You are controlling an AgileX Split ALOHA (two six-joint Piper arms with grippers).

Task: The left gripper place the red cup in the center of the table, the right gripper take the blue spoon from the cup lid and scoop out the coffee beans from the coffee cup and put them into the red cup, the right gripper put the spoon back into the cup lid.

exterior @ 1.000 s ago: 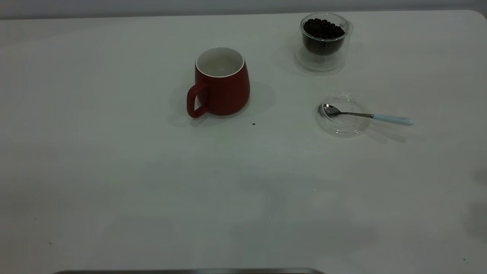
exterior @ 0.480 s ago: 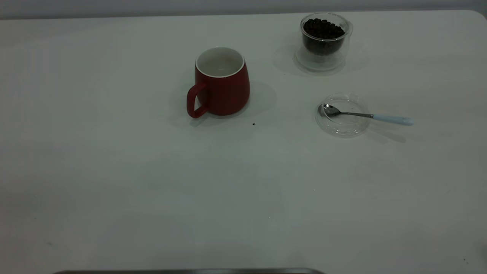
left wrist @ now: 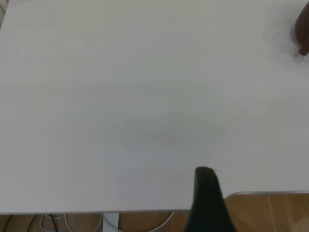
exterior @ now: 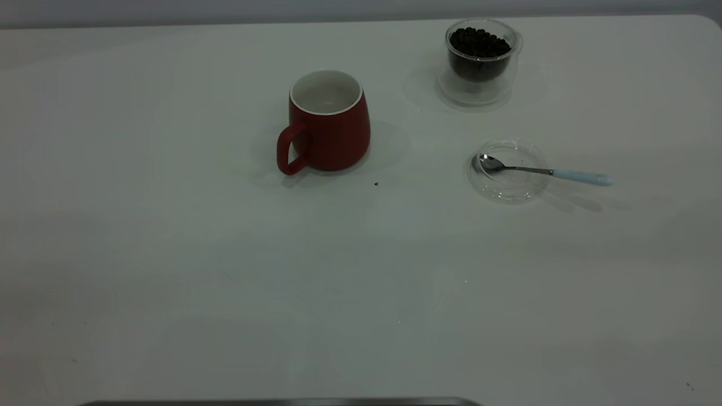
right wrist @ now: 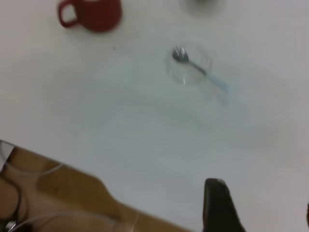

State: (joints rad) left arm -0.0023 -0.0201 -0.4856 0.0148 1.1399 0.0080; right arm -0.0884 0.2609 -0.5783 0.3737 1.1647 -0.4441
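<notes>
The red cup (exterior: pixel 330 124) stands upright near the middle of the table (exterior: pixel 361 282), handle toward the front left, and I see nothing inside it. The coffee cup (exterior: pixel 478 90) with coffee beans (exterior: pixel 479 42) stands at the back right. The blue spoon (exterior: pixel 541 171) lies with its bowl in the cup lid (exterior: pixel 507 193) and its handle over the lid's right rim. Neither gripper shows in the exterior view. The left gripper (left wrist: pixel 263 186) is open over the table's edge, far from the red cup (left wrist: pixel 303 29). The right gripper (right wrist: pixel 260 193) is open, far from the spoon (right wrist: pixel 195 66).
A small dark speck (exterior: pixel 376 183) lies just in front of the red cup. A grey strip (exterior: pixel 282 402) runs along the front edge. Wooden floor (left wrist: pixel 270 212) and cables (right wrist: pixel 19 193) show beyond the table edges in the wrist views.
The dark shadows on the near right part of the table have faded away. The red cup, coffee cup, lid and spoon have not moved.
</notes>
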